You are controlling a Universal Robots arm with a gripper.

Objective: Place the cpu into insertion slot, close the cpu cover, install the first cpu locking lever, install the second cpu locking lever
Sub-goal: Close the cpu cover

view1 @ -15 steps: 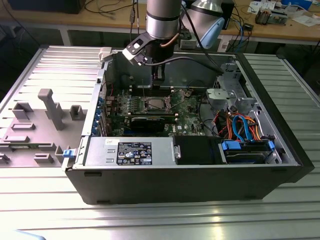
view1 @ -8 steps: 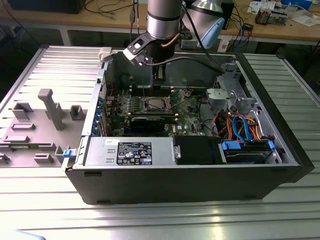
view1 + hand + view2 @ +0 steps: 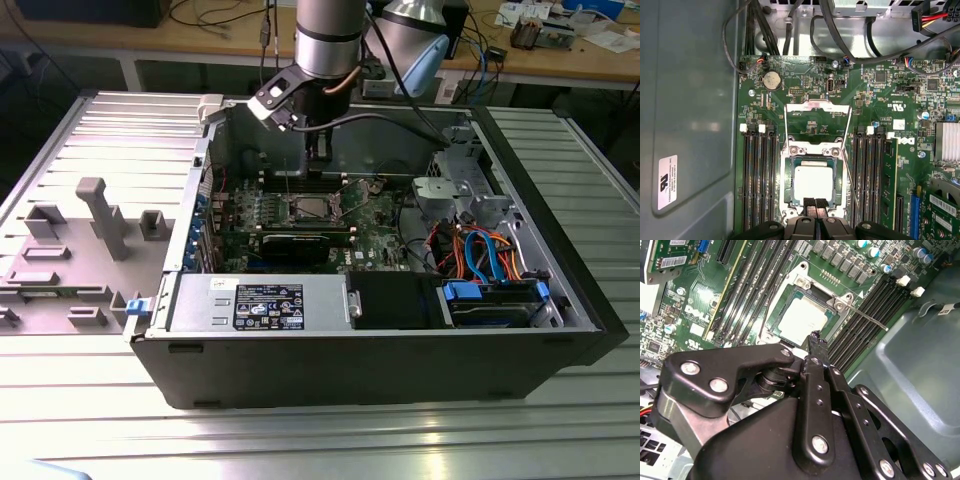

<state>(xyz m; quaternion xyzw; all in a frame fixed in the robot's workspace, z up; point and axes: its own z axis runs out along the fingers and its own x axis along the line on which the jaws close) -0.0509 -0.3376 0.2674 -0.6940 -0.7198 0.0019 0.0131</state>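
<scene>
The cpu [image 3: 813, 182] lies flat in the insertion slot [image 3: 790, 186], silver-grey top up; it is also seen in the second wrist view as the cpu [image 3: 802, 320]. The cpu cover [image 3: 816, 107] stands swung open, away from the slot, its window showing the green board behind it. A thin locking lever [image 3: 851, 177] runs unlatched along one side of the slot, and shows again as the lever [image 3: 867, 317]. My gripper [image 3: 815, 202] hovers just off the slot's edge opposite the cover hinge, its black fingertips pressed together with nothing between them. From the exterior view, the gripper [image 3: 318, 155] hangs over the slot [image 3: 308, 208].
Black memory slots [image 3: 760, 180] flank the socket on both sides. The grey case wall [image 3: 690, 110] rises close by. Cable bundles [image 3: 840, 25] hang over the board's far end. A power supply [image 3: 260, 305] and drive bay [image 3: 495, 300] line the case front.
</scene>
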